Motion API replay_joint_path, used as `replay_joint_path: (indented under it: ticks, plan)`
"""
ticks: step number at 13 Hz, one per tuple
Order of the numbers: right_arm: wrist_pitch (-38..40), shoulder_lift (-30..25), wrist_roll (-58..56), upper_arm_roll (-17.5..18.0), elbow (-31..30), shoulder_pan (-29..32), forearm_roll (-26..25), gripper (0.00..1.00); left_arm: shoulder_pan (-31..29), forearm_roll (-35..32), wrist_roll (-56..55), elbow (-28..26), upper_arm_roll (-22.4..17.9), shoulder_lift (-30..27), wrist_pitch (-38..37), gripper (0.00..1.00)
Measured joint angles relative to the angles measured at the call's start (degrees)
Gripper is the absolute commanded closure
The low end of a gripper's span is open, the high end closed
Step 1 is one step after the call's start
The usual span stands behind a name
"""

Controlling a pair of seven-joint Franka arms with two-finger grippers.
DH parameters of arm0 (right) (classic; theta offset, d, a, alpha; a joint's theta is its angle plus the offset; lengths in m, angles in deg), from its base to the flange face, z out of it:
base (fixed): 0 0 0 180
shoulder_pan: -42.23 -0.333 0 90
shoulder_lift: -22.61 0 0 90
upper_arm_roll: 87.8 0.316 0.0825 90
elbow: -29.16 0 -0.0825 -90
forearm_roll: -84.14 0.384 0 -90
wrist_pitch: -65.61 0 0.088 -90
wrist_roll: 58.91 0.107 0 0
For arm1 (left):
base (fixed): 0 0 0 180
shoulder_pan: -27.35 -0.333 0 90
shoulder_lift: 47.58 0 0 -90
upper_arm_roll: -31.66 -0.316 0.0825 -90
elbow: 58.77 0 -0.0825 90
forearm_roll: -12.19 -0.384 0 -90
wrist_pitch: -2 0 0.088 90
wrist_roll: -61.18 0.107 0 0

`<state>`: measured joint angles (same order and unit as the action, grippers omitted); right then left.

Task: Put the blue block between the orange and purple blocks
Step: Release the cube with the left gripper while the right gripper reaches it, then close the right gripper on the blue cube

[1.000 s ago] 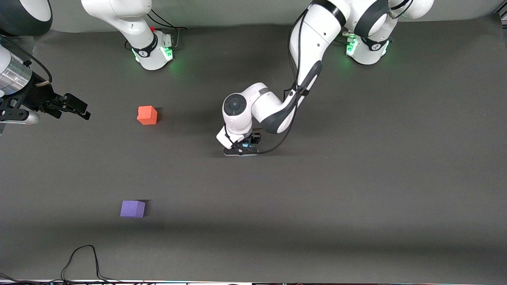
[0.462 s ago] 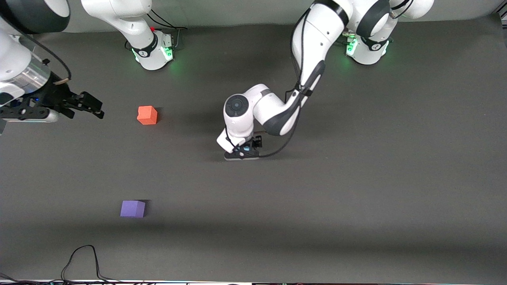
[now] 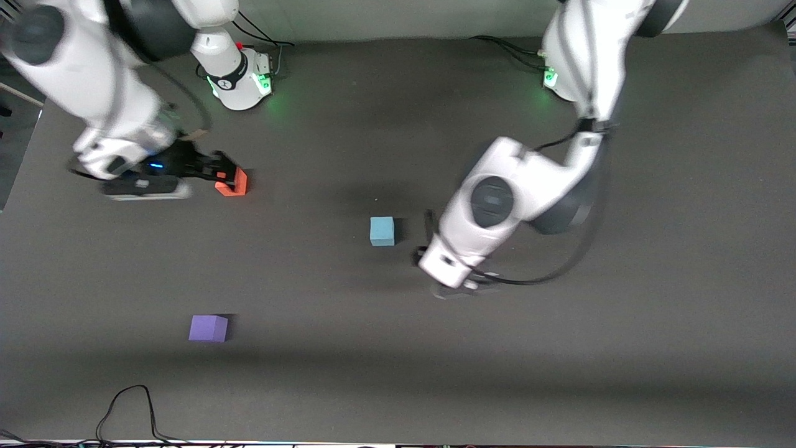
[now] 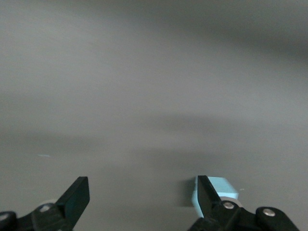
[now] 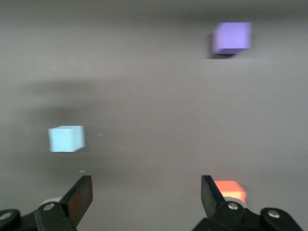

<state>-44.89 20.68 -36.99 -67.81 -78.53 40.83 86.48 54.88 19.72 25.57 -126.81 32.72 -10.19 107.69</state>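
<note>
The blue block (image 3: 382,231) stands alone on the dark mat, toward the left arm's end from the other two cubes. The orange block (image 3: 236,185) lies farther from the front camera than the purple block (image 3: 208,328). My left gripper (image 3: 461,286) is open and empty, well above the mat, off from the blue block toward the left arm's end. In the left wrist view the blue block (image 4: 220,189) shows past one finger of the open left gripper (image 4: 143,198). My right gripper (image 3: 225,174) is open, high above the mat. The right wrist view shows the right gripper (image 5: 144,195), the orange block (image 5: 232,189), the blue block (image 5: 66,138) and the purple block (image 5: 232,37).
A black cable (image 3: 127,404) loops on the mat at the edge nearest the front camera. The two arm bases (image 3: 239,78) (image 3: 559,81) stand along the edge farthest from it.
My left gripper has let go of the blue block and pulled away toward the left arm's end. My right arm has swung in from the table's end toward the orange block.
</note>
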Motion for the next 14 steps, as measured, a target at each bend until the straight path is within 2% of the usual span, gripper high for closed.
replay_joint_path:
  ticks: [2, 4, 5, 7, 9, 11, 14]
  plan:
    - [-5.2, 4.6, 4.7, 5.9, 0.1, -0.3, -0.1, 0.0, -7.8, 0.7, 7.8, -2.7, 0.0, -3.8, -4.3, 0.0]
    - [-10.5, 9.5, 6.1, 9.2, 0.2, -0.6, -1.8, 0.0, -15.0, 0.6, 15.6, -5.3, -0.1, -6.9, -7.0, 0.0]
    - [-12.8, 12.2, 7.9, 10.4, 0.3, -0.9, -4.3, 0.0, -18.0, 0.0, 19.3, -6.3, -0.1, -8.3, -7.9, 0.0]
    - [-16.1, 18.5, 15.6, 13.4, 1.1, -1.7, -12.0, 0.0, -22.7, -3.4, 23.9, -7.4, -0.1, -11.6, -9.9, 0.0]
    - [-17.0, 26.2, 26.4, 16.0, 3.9, -4.2, -22.1, 0.0, -24.9, -5.5, 28.5, -8.0, 0.0, -15.3, -13.7, 0.0]
    - [-17.2, 33.9, 34.6, 16.5, 7.6, -7.8, -30.2, 0.0, -26.1, -6.1, 30.8, -8.2, 0.0, -19.0, -17.0, 0.0]
    - [-17.3, 41.8, 39.3, 16.5, 10.9, -10.2, -37.1, 0.0, -26.4, -7.3, 32.3, -11.0, 0.0, -24.5, -18.4, 0.0]
